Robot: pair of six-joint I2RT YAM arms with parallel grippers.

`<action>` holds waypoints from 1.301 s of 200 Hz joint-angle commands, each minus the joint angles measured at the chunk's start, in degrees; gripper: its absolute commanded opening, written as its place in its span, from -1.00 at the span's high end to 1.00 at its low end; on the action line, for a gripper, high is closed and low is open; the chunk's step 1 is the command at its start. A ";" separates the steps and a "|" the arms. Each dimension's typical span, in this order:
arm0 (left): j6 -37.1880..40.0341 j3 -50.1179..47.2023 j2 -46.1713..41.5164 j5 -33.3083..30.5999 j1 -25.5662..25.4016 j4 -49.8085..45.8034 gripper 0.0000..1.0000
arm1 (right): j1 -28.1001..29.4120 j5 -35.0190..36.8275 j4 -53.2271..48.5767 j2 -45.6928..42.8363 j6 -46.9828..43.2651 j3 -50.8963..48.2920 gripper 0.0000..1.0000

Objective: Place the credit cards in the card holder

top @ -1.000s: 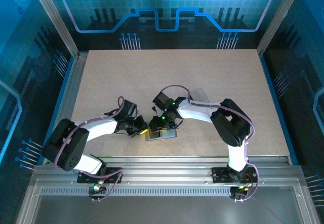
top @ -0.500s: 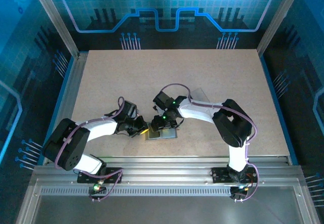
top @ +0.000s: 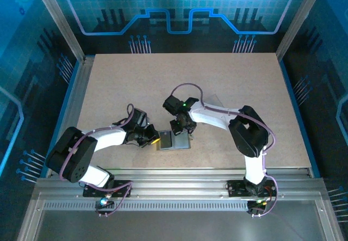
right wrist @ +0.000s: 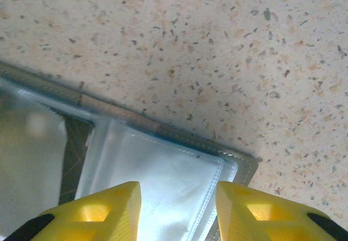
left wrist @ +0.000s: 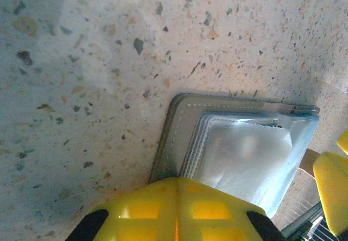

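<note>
Right gripper [top: 182, 128] has been drawn back from over the card holder [top: 173, 141] toward the far side, so more of the grey case is now uncovered; the left gripper [top: 151, 138] and the holder are unchanged in place. The holder is laid flat on the table [top: 244, 88] near its front edge, between the two grippers, with clear sleeves seen on its grey panel [left wrist: 176, 137] in the left wrist view. The left arm is bent at the elbow and stretched low to the right, its jaws pressed together [left wrist: 175, 208] just at the holder's left edge. The right arm is folded with the elbow out to the right and the forearm reaching left; its jaws are spread [right wrist: 176, 214] above a corner of the holder [right wrist: 242, 167], nothing pinched between them.
</note>
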 commanded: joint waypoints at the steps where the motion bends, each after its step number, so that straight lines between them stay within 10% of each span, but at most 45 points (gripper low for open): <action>1: 0.25 -1.36 1.16 0.07 0.45 -1.39 0.83 | -0.59 2.09 -2.65 2.86 -1.81 1.55 0.17; 260: 0.36 -0.55 1.43 0.34 0.47 -1.89 0.83 | -0.91 -9.21 4.75 4.73 -0.11 -5.71 0.68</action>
